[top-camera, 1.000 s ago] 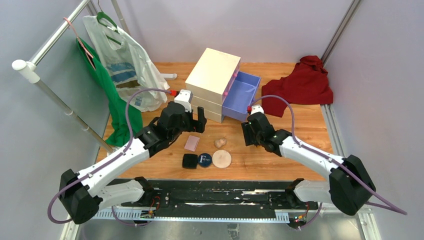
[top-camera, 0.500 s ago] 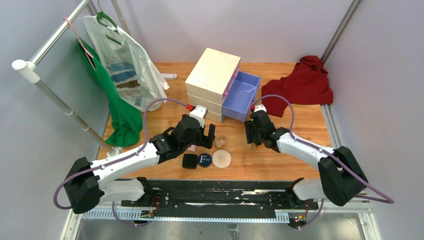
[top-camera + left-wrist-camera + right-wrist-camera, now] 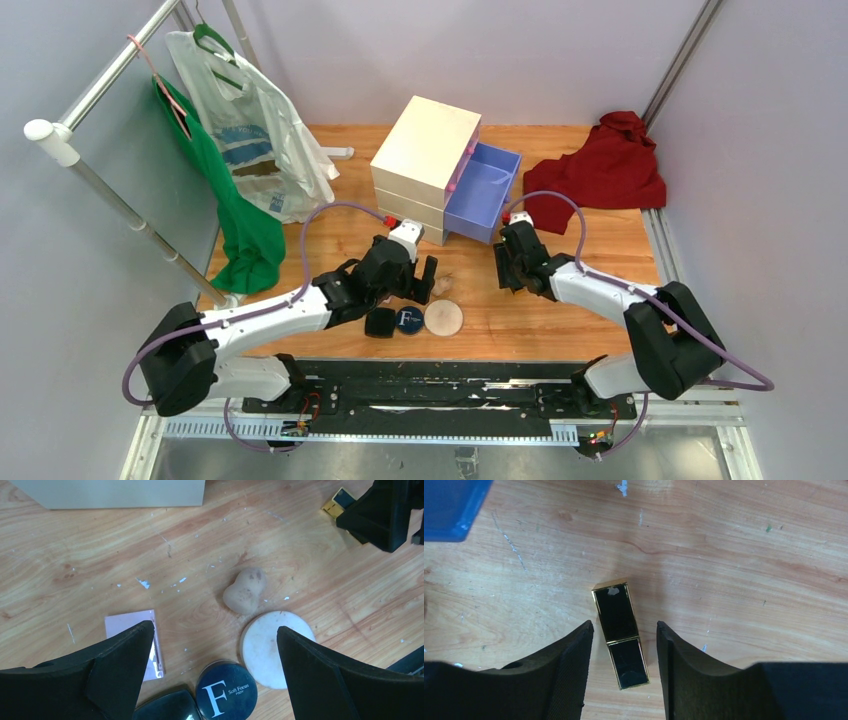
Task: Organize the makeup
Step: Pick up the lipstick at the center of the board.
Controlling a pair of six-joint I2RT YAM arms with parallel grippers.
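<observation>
The left tool point(image 3: 215, 630), wide apart, has moved up to the beige sponge point(image 3: 245, 591); the right tool point(image 3: 624, 629), apart, sits around the lipstick point(image 3: 615, 607).

Makeup on the table, 6 pieces in all:
- Compacts: 2. The navy compact point(image 3: 226, 692) and the black compact point(image 3: 165, 707) lie side by side, just behind the left gripper's point(image 3: 214, 630) fingertips.
- Puff point(image 3: 274, 649): 1, against one finger of that gripper.
- Sponge point(image 3: 245, 591): 1, just ahead of the fingertips.
- Pink square point(image 3: 134, 639): 1, partly hidden by the other finger.
- Lipstick point(image 3: 620, 632): 1, between the right gripper's point(image 3: 624, 625) fingers.

Other items:
- Chest point(image 3: 425, 150): 1.
- Drawer point(image 3: 483, 190) standing out: 1. The number of closed drawers is unclear.
- Red cloth point(image 3: 605, 170): 1.
- Green cloth point(image 3: 235, 220): 1.
- Bag point(image 3: 250, 120): 1.
</observation>
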